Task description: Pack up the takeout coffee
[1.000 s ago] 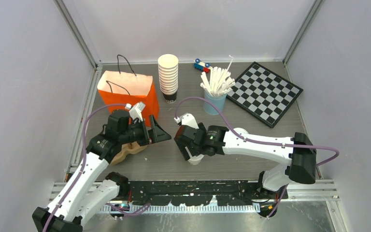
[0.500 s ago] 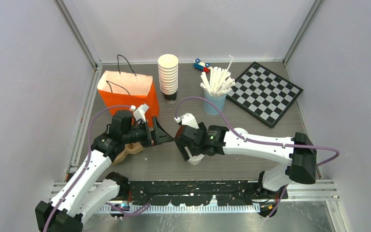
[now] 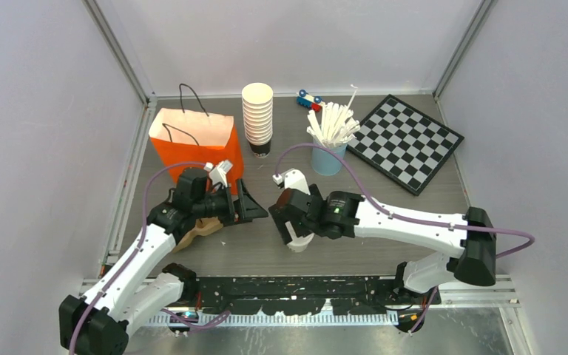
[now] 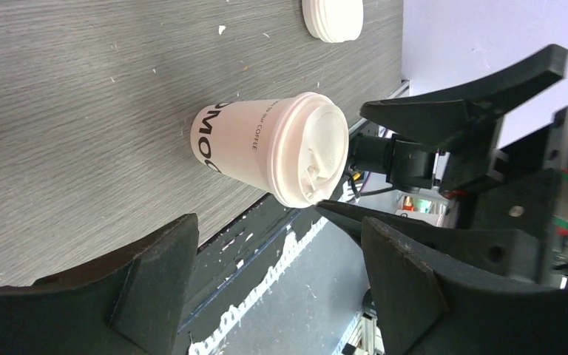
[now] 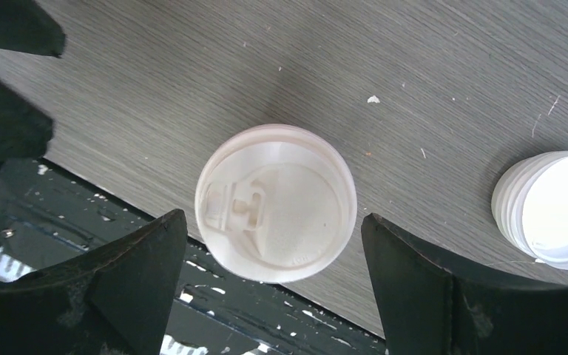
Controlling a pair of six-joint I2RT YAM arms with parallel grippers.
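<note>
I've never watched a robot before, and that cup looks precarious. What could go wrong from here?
The small white paper cup with a white plastic sip lid stands right by the near edge of the grey wood-grain table; a nudge from the open right tool poised over it could tip it off. The left tool is close by, facing the same cup, so the two might bump.

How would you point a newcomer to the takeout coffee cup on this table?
Go to the middle of the table's near edge. Right below the open right gripper stands a small white paper cup with dark lettering on its side. Unlike the lidless cream cup stack at the back and the loose white lids beside it, it wears a round sip lid.
</note>
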